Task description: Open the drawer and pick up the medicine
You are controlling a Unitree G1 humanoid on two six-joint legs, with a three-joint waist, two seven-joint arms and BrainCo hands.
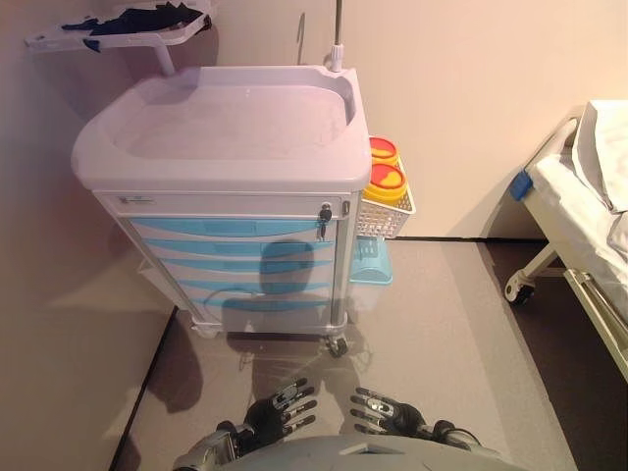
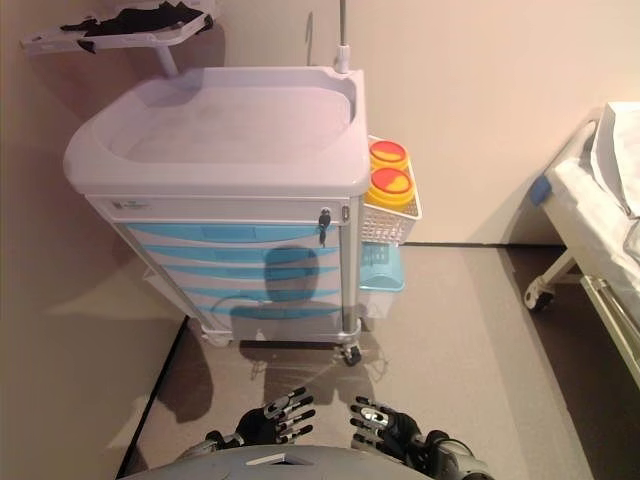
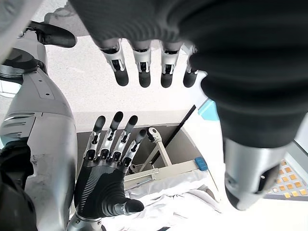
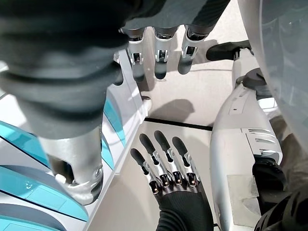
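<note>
Drawers [image 1: 235, 228] with light blue fronts stack down the front of a white medical cart [image 1: 221, 123], all of them closed, so no medicine can be seen. From the head cameras, a key [image 1: 323, 218] hangs in the lock at the top right corner of the cart's front, and two yellow-lidded containers [image 1: 385, 175] sit in a white basket [image 1: 386, 216] on the cart's right side. A hospital bed [image 1: 579, 206] stands well apart at the right. Both hands hang low, well short of the cart: the left hand [image 1: 280, 409] and right hand [image 1: 385, 410] have straight, spread fingers and hold nothing. In the left wrist view, the left hand's fingers [image 3: 143, 65] point straight out, empty. In the right wrist view, the right hand's fingers [image 4: 161, 55] are likewise straight, with the blue drawer fronts beside them.
</note>
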